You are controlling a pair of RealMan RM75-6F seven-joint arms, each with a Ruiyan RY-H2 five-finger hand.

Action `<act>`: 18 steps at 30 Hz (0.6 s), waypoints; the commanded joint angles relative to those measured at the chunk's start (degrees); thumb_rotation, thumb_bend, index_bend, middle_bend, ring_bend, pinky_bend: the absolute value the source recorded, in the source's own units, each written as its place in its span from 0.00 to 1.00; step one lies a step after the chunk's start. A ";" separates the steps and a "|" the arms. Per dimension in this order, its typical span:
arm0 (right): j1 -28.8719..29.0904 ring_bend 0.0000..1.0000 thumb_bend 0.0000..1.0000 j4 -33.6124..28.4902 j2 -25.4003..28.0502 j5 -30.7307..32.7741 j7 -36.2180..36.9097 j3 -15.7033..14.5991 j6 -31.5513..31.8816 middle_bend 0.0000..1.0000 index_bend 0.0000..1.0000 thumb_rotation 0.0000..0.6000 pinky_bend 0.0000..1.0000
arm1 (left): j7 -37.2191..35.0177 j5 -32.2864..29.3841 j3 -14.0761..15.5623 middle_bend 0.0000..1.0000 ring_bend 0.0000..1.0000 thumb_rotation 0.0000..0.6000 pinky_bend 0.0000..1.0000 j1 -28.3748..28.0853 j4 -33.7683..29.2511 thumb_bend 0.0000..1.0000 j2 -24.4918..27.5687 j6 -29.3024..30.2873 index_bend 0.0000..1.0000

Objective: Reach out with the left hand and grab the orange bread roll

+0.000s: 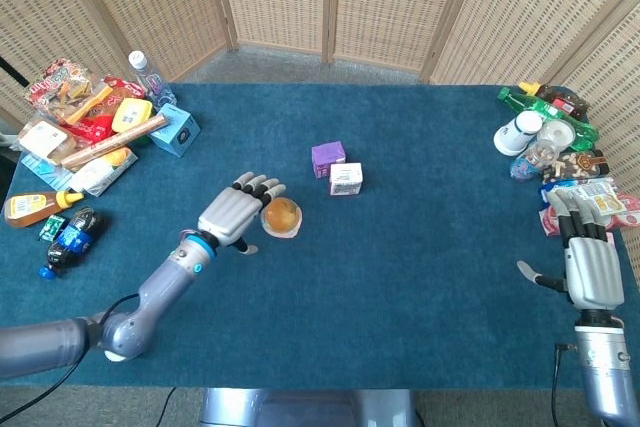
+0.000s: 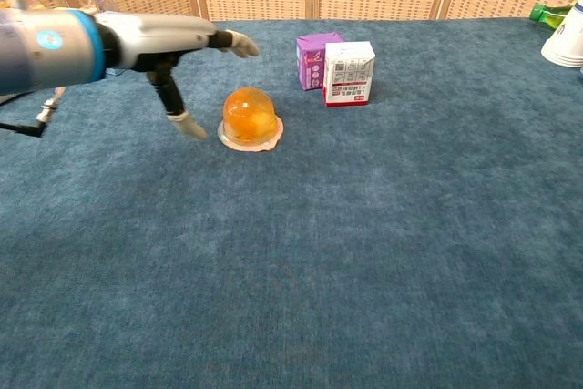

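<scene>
Left robot hand (image 1: 238,213) partly over roll (image 1: 282,216)

Open blue table (image 1: 400,277) is lying all across the middle and front, giving either hand wide room to pass. The left hand (image 1: 232,215) is hovering just beside the orange bread roll (image 1: 281,217), fingers spread, with nothing sitting between them. Behind the roll, 2 small boxes are standing together, a purple carton (image 1: 327,158) and a white carton (image 1: 346,179), narrowing the way in from the far side. A heap of snack packets (image 1: 85,127) and bottles is crowding the far left edge, and cups and bottles (image 1: 545,127) are cluttering the far right, near where the right hand (image 1: 590,267) is resting.
</scene>
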 commanded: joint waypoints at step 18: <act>0.04 0.00 0.00 0.00 0.16 0.33 0.92 0.12 -0.40 0.00 0.00 1.00 0.00 | 8.59 -21.92 3.36 0.00 0.00 1.00 0.13 -14.70 9.99 0.08 -8.42 1.11 0.13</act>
